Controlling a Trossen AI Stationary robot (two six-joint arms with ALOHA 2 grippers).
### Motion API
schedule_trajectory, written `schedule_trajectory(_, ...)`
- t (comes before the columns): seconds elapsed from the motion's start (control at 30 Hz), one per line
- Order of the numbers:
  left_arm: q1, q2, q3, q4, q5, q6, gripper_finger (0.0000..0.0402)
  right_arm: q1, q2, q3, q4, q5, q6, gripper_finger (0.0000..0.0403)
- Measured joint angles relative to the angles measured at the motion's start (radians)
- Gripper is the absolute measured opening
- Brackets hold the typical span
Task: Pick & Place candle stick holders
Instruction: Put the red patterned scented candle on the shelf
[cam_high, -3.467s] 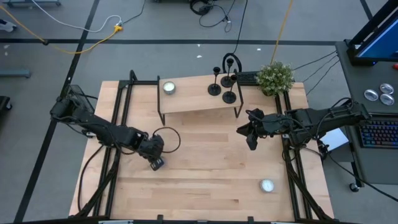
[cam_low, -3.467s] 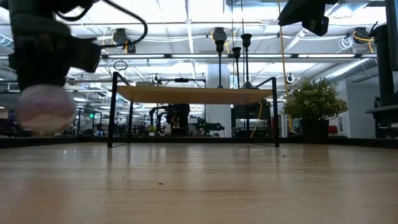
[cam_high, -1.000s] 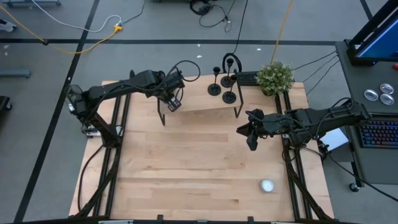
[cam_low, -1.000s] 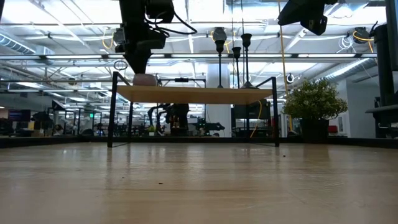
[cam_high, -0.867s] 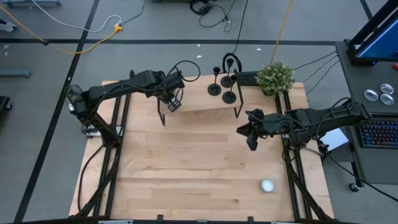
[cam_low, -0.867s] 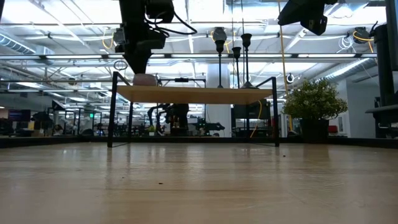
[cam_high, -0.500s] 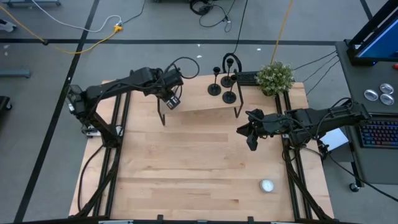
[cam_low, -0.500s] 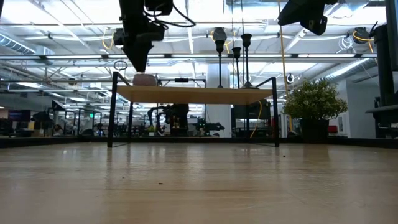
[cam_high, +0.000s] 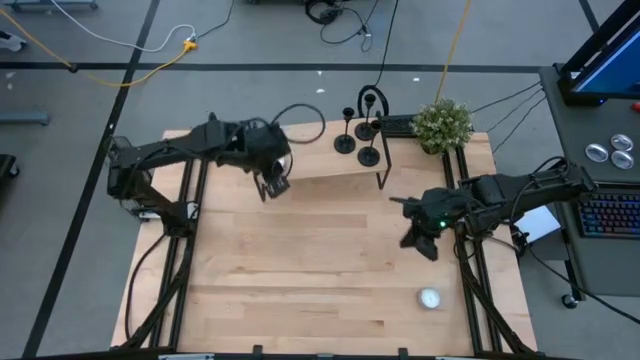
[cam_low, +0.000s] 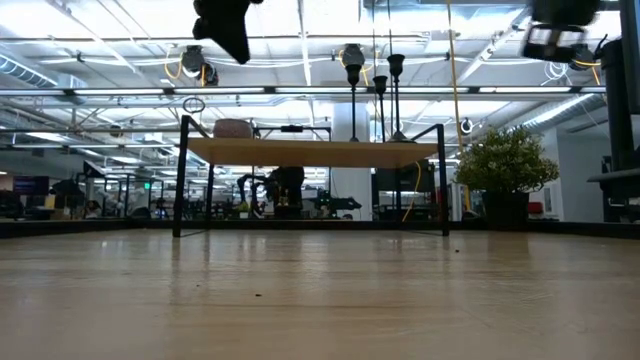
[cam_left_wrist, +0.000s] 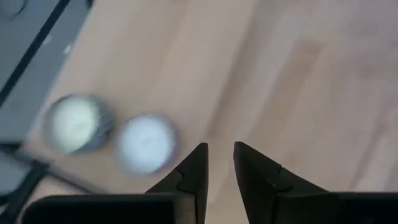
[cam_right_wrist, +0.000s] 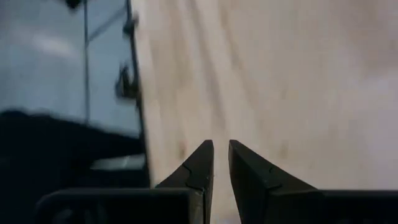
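Note:
Three black candle stick holders (cam_high: 344, 145), (cam_high: 368, 155), (cam_high: 365, 128) stand on their disc bases at the right end of a low wooden shelf (cam_high: 320, 168); the low view shows their stems (cam_low: 353, 90). My left gripper (cam_high: 275, 185) hangs above the shelf's left front edge, fingers close together and empty; it also shows in the left wrist view (cam_left_wrist: 219, 163) and the low view (cam_low: 235, 40). Below it, two white tealights (cam_left_wrist: 146, 142), (cam_left_wrist: 78, 122) lie on the shelf. My right gripper (cam_high: 425, 245) hovers empty over the table's right part, fingers together (cam_right_wrist: 221, 155).
Another tealight (cam_high: 429, 298) lies on the table near the front right. A potted plant (cam_high: 442, 122) stands at the far right corner beside the shelf. The shelf stands on thin black legs (cam_low: 182, 175). Bare tabletop (cam_high: 300, 260) lies between the two arms.
My left gripper has risen off the shelf and drawn back toward the table's near edge, leaving a tealight lying on the shelf's left end. My right gripper has moved toward the near right of the table. The holders have stayed where they were.

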Motion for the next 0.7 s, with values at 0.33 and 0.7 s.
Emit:
schedule_trajectory(0.33,-0.164,-0.343,-0.470,0.406,0.004,-0.249,0.0065,0.185,0.000,0.000,-0.327,-0.087,0.347,0.0045)
schedule_trajectory(0.7,-0.385,-0.731,-0.868,0.709,-0.271,-0.318,0.0065,0.367,0.002,0.000,-0.359,0.025,0.674,0.0045)
